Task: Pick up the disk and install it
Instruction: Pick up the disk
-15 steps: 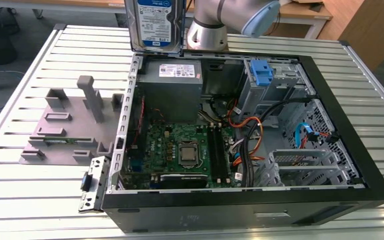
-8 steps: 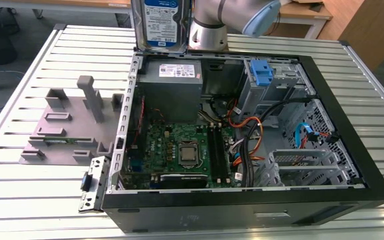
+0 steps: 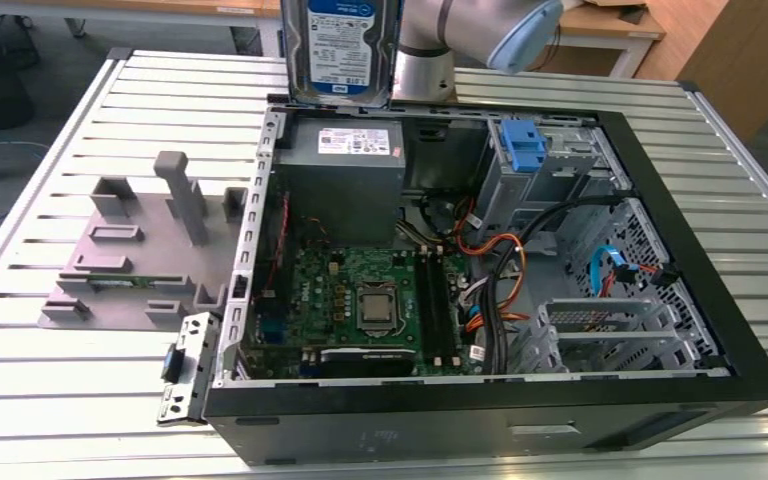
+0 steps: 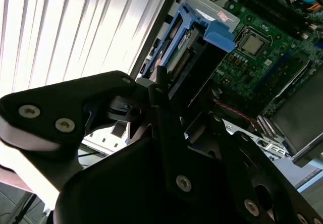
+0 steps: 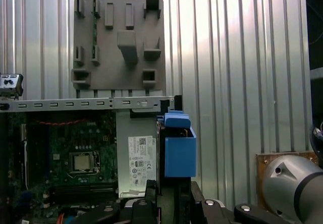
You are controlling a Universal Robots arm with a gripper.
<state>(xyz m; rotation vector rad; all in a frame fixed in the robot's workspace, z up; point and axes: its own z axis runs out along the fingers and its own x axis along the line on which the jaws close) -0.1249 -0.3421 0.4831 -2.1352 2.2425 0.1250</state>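
Strong glare streaks the table (image 4: 75, 27) (foreground shadowed).

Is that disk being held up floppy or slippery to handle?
Probably stiff: the disk stands upright in the air without sagging. Its metal body suggests some heft for its size. The blue rails likely grip better than bare metal.

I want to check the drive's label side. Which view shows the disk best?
The exterior view: the disk is upright in the air, label facing the camera. The second wrist view shows its connector end and blue rails beyond the pincer; the first wrist view catches it edge-on, mostly blue carrier.
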